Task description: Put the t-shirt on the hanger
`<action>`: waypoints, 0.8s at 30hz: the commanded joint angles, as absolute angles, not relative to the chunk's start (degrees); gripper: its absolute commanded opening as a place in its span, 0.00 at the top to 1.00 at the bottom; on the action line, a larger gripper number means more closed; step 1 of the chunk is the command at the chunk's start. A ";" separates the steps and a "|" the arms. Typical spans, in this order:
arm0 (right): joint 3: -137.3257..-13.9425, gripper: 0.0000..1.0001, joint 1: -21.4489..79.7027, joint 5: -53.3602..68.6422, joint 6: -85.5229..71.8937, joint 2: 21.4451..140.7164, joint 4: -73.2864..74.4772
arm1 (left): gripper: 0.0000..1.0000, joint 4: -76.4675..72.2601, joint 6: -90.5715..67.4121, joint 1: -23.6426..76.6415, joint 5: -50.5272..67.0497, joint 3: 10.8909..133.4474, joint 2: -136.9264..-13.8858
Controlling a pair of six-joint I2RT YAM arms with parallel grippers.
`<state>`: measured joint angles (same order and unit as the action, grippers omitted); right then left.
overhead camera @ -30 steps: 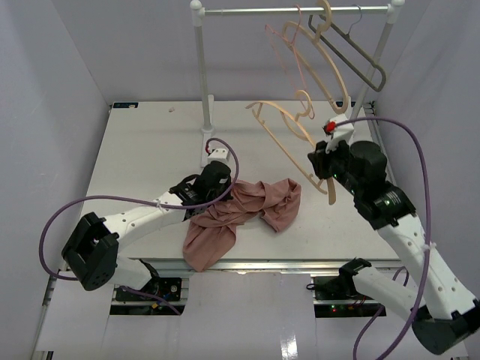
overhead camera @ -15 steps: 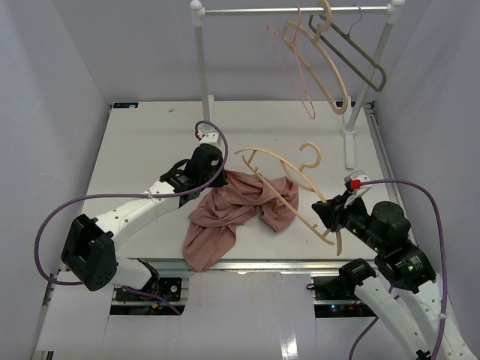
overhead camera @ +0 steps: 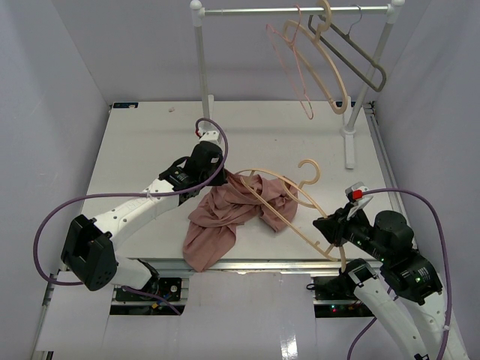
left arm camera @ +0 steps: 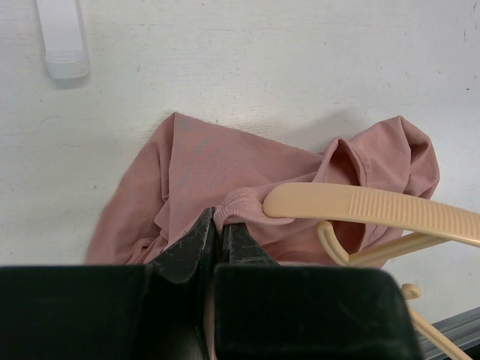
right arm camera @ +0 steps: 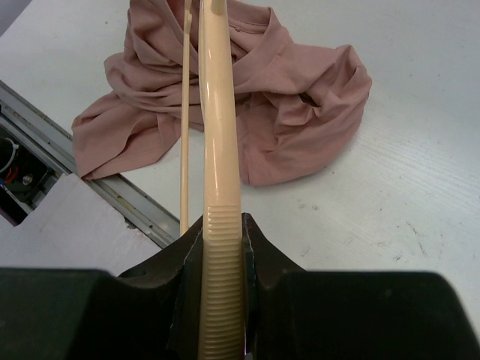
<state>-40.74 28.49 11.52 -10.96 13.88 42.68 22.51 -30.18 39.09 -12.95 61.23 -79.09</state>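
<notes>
Folds of soft, plain dusty-pink jersey make up the t-shirt (overhead camera: 225, 217), which lies crumpled near the front of the matte white table (overhead camera: 135, 150), one flap drooping over the near edge. The left gripper (left arm camera: 221, 225) is pinched nearly closed on a rolled, finely ribbed edge of the fabric. The hanger (left arm camera: 360, 206) is pale beige with thick, smooth, curved arms and a thin lower bar. Its rounded, grooved tip touches that pinched edge, and the rest slants over the shirt. The right gripper (right arm camera: 223, 232) clamps the ridged opposite end of the hanger arm between its black fingers. A metal rail (overhead camera: 292, 10) behind holds a pink wire hanger (overhead camera: 289, 64), a beige hanger (overhead camera: 330, 71) and a grey angular hanger (overhead camera: 360, 56).
</notes>
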 commanded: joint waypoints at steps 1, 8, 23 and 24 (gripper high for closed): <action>-43.31 0.92 28.48 13.43 -10.81 13.34 43.20 | 1.00 22.83 -29.27 38.74 -12.74 63.52 -78.07; -43.22 0.92 28.48 14.26 -10.38 14.57 42.96 | 1.00 23.09 -27.54 38.76 -12.57 63.54 -77.07; -45.80 0.92 28.47 11.55 -11.06 12.59 42.49 | 1.00 26.02 -27.07 38.68 -14.00 66.03 -80.00; -45.79 0.92 28.41 11.77 -10.94 12.70 42.71 | 1.00 26.08 -27.07 38.74 -14.17 66.26 -80.17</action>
<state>-45.23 28.49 10.88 -11.16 12.75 43.91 25.65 -27.46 39.09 -13.10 63.48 -79.56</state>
